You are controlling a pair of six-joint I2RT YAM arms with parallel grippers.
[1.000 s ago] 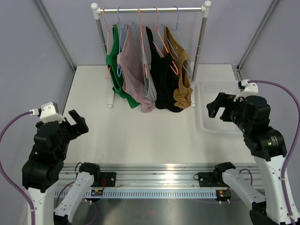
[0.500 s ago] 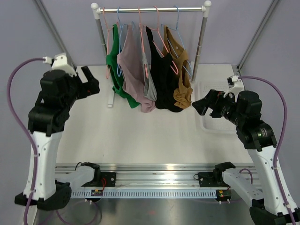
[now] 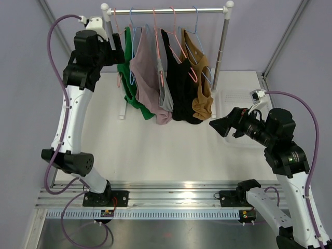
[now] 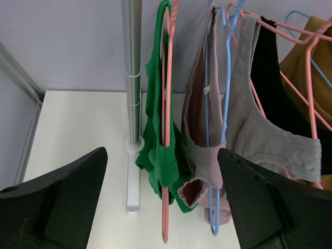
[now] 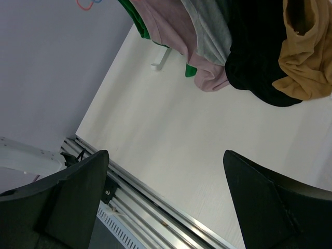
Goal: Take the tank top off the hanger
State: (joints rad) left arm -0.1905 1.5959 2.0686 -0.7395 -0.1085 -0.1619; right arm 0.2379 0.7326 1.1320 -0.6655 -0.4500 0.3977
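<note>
Several tank tops hang on hangers from a rail (image 3: 166,10): green (image 3: 127,78), mauve (image 3: 148,78), grey (image 3: 165,98), black (image 3: 179,88) and mustard (image 3: 202,88). My left gripper (image 3: 114,52) is raised at the rack's left end, open and holding nothing. In the left wrist view, the green top (image 4: 153,135) on its pink hanger (image 4: 167,104) and the mauve top (image 4: 199,119) on a blue hanger (image 4: 210,155) lie between the spread left gripper (image 4: 162,153) fingers, further off. My right gripper (image 3: 217,126) hovers open, just right of the mustard top's hem.
The rack's left post (image 4: 132,72) stands on a white foot (image 4: 133,187) beside the green top. A pale shallow tray (image 3: 233,104) lies on the table at the right, partly under my right arm. The right wrist view shows bare table and the metal front rail (image 5: 155,207).
My left arm has swung up from low at the near left to the rack's left end. The right gripper has edged left towards the mustard top.
</note>
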